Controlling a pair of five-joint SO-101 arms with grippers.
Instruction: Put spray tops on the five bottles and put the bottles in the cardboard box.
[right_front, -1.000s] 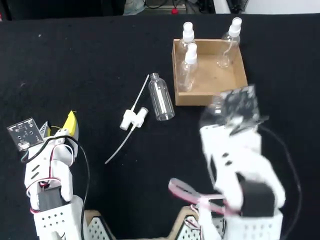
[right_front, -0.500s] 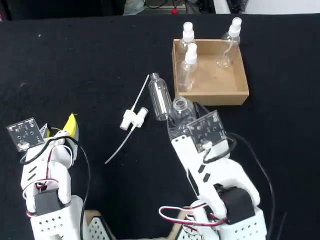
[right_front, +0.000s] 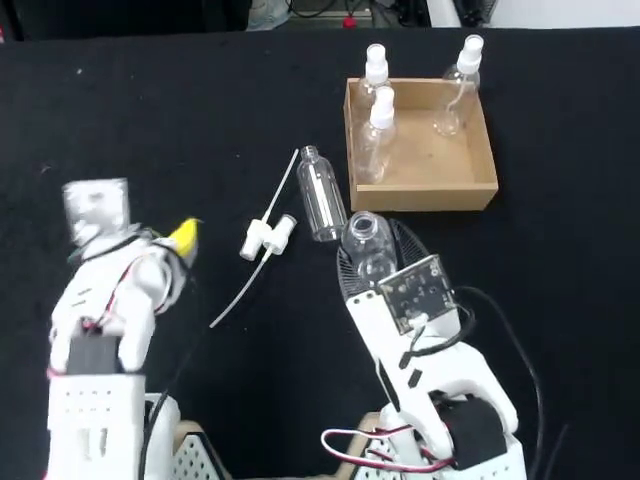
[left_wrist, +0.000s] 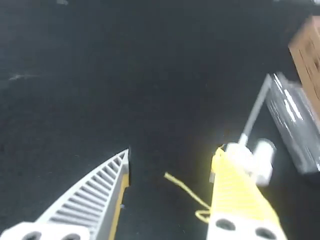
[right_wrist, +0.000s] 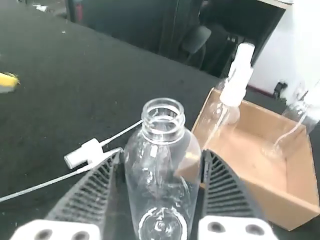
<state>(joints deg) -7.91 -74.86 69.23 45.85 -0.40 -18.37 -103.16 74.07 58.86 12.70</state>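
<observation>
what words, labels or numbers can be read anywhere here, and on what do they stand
None can be read.
The held bottle, the lying bottle and the cardboard box are plain, with no label.
Any print on the camera board is too small to read.

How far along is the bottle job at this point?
Done: three capped bottles stand in the cardboard box. In hand: the right pincer grips an open-necked bottle upright; the left pincer hangs open near two loose spray tops. Left: cap it and the lying bottle, then box both.
</observation>
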